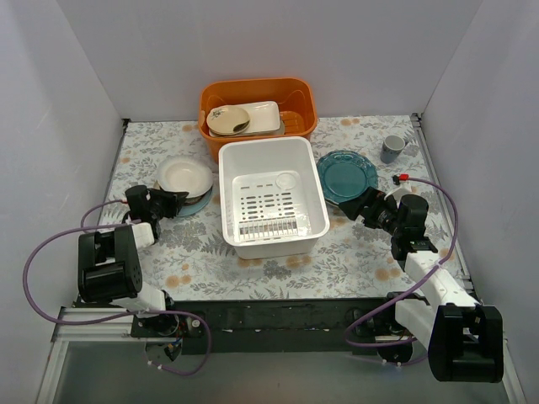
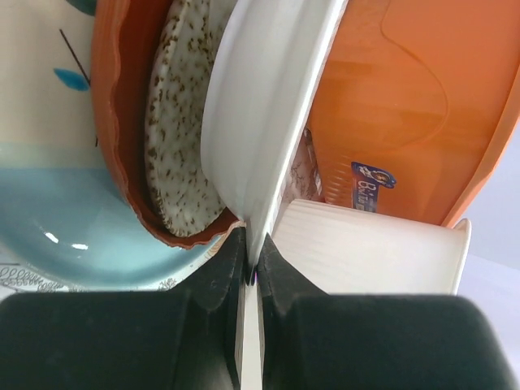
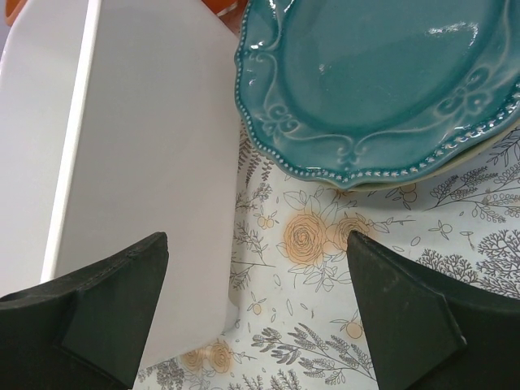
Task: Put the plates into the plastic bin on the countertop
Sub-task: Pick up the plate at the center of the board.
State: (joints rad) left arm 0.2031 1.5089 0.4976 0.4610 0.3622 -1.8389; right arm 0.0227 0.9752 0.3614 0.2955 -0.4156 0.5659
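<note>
Pale top plate (image 1: 187, 174): on the stack, centre left of the overhead view, just left of the plastic bin (image 1: 274, 246). I am pinching its rim with the left fingers (image 2: 207, 288), closed on it. I am judging it best to lift clear of the lower plates (image 2: 73, 227) before swinging over the bin wall. Right fingers (image 3: 106, 301): gaping empty below the teal plate (image 3: 382, 73). Orange tub (image 2: 390, 97): blue sticker (image 2: 370, 187), lettering unreadable.

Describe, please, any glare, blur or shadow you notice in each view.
Top external: even light, sharp, soft shadows only. Left wrist: small highlights on the light blue plate; the left tool clamping a white plate looks soft. Right wrist: glare spots on the teal plate.
</note>
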